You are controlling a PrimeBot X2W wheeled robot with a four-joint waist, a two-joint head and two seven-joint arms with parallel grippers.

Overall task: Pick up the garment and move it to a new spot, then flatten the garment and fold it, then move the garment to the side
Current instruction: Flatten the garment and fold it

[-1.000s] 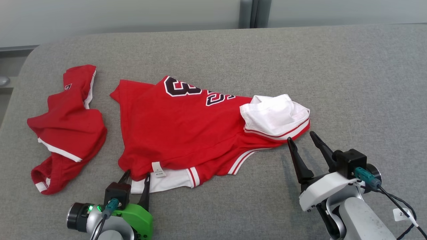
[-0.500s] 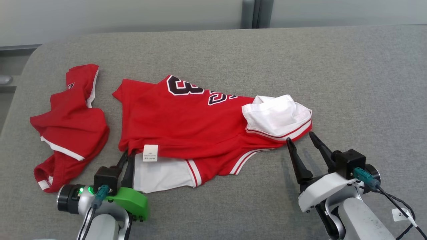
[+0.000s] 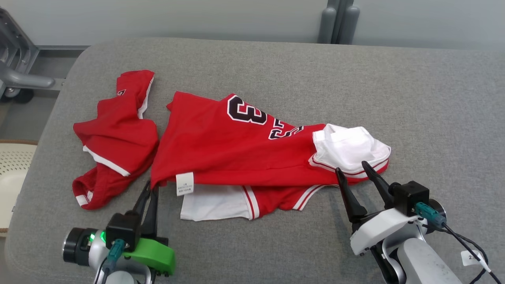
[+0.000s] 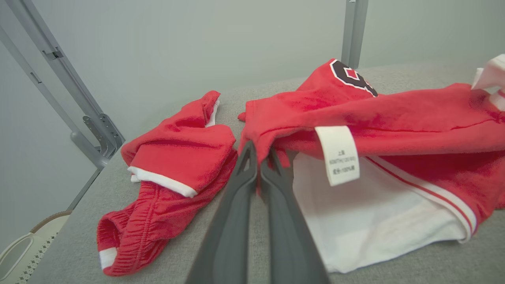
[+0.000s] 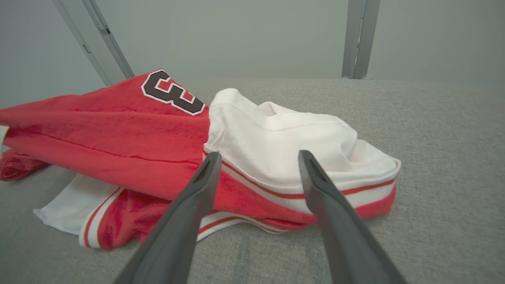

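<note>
The garment [image 3: 236, 157] is a red jersey with black numbers and white lining, lying crumpled across the middle of the grey table [image 3: 434, 98]. My left gripper [image 3: 152, 188] is shut on its near-left corner, beside the white care label [image 3: 184, 183]; in the left wrist view the left gripper [image 4: 258, 152] pinches the red edge of the garment [image 4: 394, 114]. My right gripper [image 3: 350, 167] stands open just before the garment's right end, where white fabric [image 5: 284, 134] is turned out above the striped hem. In the right wrist view the right gripper [image 5: 259, 155] is apart from the cloth.
A second red piece with white trim [image 3: 114, 134] [image 4: 173, 157] lies bunched left of the jersey, close to my left fingers. The table's left edge is near, with a pale perforated basket [image 3: 12, 173] and a metal frame [image 3: 19, 67] beyond it. A grey post [image 3: 339, 23] stands behind.
My left gripper has shut on the garment's near-left corner and drawn it up, baring the white layer beneath. The head camera has shifted, moving the whole picture. The right gripper stays open.
</note>
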